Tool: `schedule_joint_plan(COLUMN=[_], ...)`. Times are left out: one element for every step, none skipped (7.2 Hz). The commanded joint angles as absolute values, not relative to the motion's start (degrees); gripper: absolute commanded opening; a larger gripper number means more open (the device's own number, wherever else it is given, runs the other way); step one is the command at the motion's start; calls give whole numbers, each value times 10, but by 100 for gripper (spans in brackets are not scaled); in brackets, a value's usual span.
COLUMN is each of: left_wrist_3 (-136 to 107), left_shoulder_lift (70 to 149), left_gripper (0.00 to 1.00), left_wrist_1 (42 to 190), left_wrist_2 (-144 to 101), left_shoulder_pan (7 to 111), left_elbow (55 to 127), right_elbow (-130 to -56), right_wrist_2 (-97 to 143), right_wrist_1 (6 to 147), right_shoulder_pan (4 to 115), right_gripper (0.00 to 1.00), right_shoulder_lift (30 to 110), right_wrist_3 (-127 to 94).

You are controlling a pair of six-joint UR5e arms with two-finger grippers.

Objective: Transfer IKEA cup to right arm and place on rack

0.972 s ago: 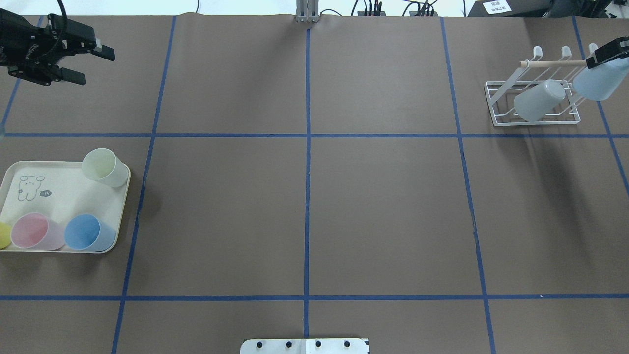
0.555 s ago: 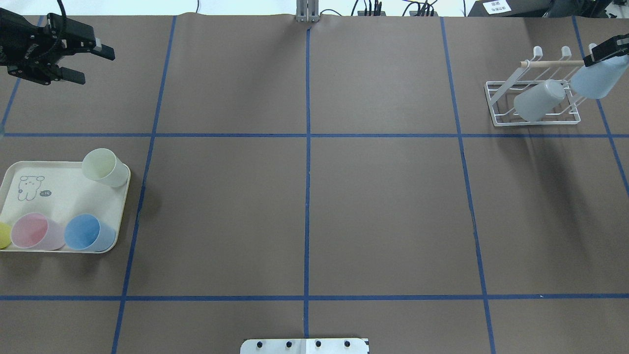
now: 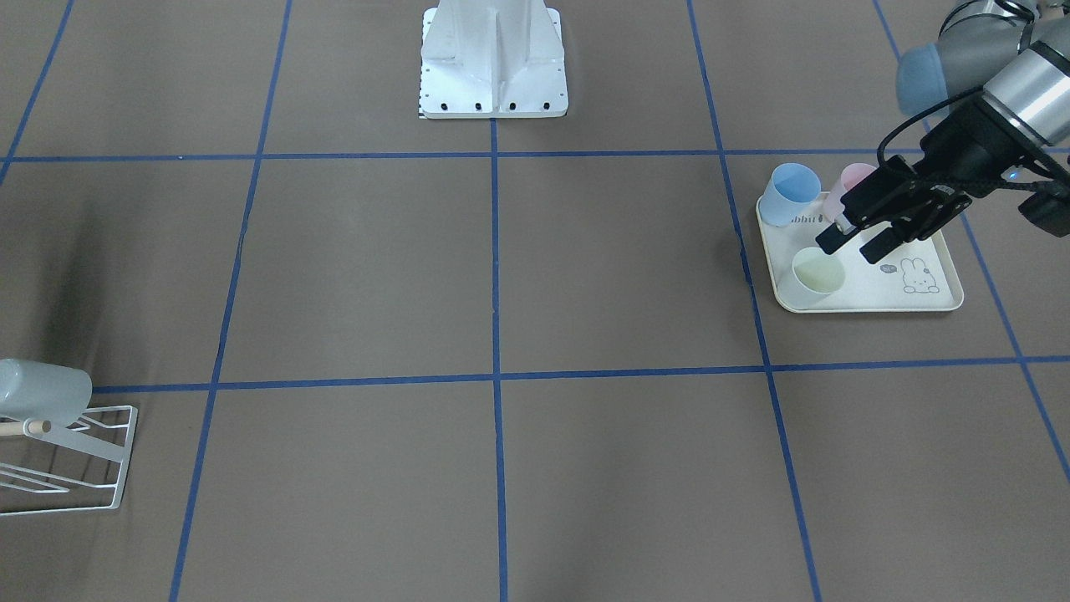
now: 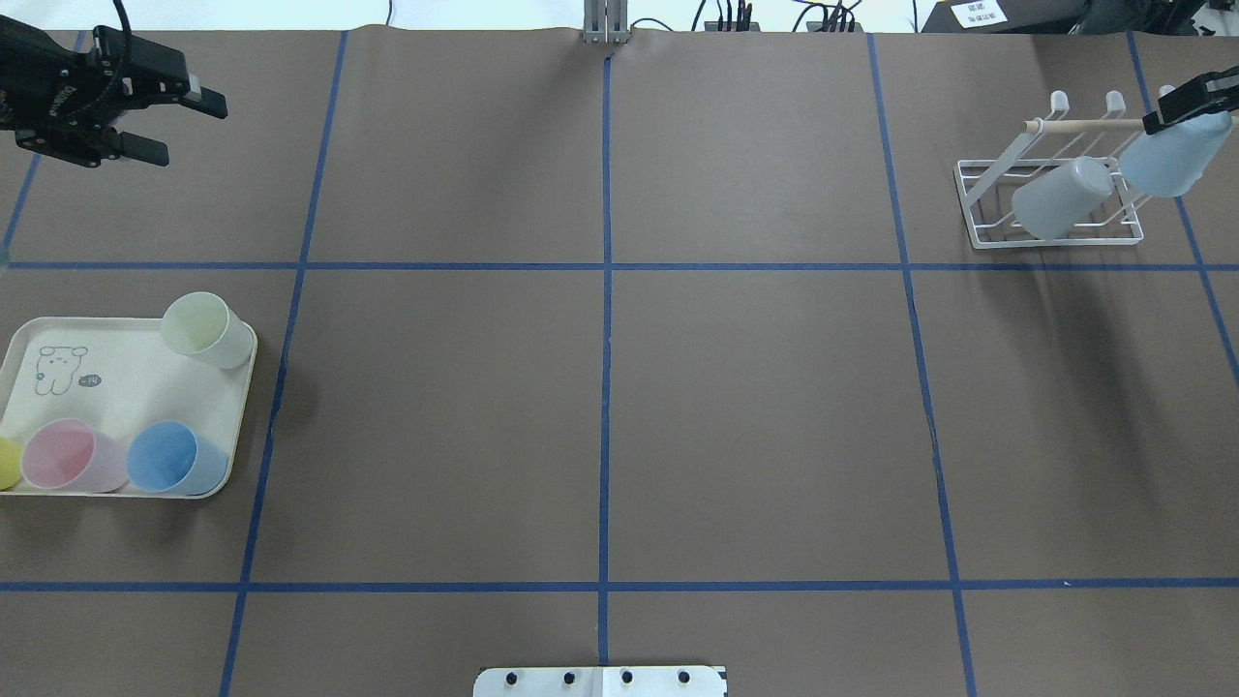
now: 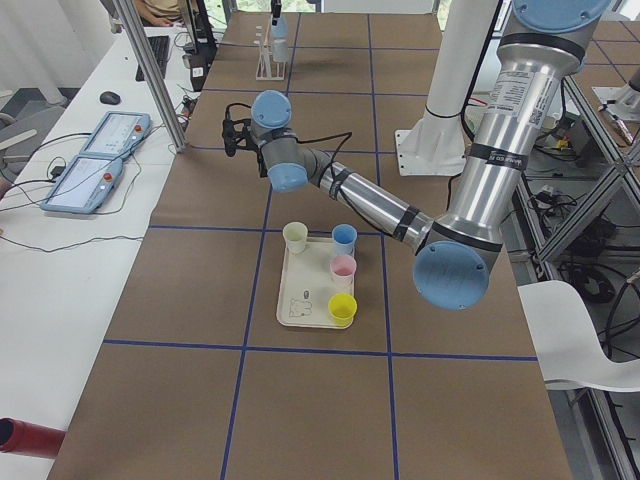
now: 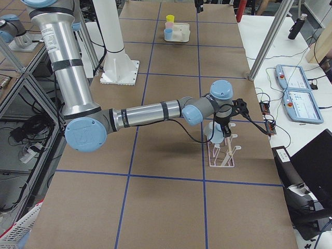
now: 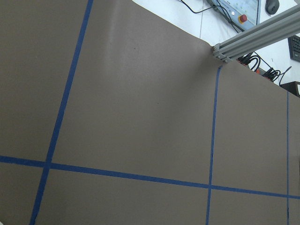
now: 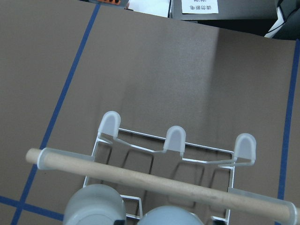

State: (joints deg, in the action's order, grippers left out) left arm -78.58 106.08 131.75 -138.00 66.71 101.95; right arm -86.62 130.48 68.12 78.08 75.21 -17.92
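My right jaws (image 4: 1186,106) clenched on IKEA cup (image 4: 1166,165), mouth-down and tilted over rack (image 4: 1065,243) beside grey cup (image 4: 1060,198), angled to slip onto prong. My left jaws (image 4: 184,128) spread, empty, well clear; handover looks done.

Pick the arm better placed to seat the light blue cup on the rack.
Right. The right gripper holds the light blue cup at the rack, beside the racked grey cup. The left gripper is open, empty, at the opposite end of the table.
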Motion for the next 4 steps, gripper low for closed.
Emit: schedule_joint_plan(left_wrist_3=[-786, -786, -786, -786], left_shoulder_lift=[1061, 1061, 1061, 1061], left_gripper=[100, 100, 100, 100], left_wrist_1=[1317, 1317, 1317, 1317], left_wrist_2=[-1380, -1380, -1380, -1380], left_shoulder_pan=[667, 667, 667, 667], left_elbow=[1020, 1023, 1023, 1024], right_elbow=[-865, -864, -860, -860], right_wrist_2=[1304, 1303, 1303, 1303], right_wrist_1=[681, 681, 681, 681], right_shoulder_pan=[776, 774, 773, 770], right_gripper=[24, 24, 24, 24], right_shoulder_lift=[751, 752, 752, 752], right_wrist_3=[-179, -178, -178, -178])
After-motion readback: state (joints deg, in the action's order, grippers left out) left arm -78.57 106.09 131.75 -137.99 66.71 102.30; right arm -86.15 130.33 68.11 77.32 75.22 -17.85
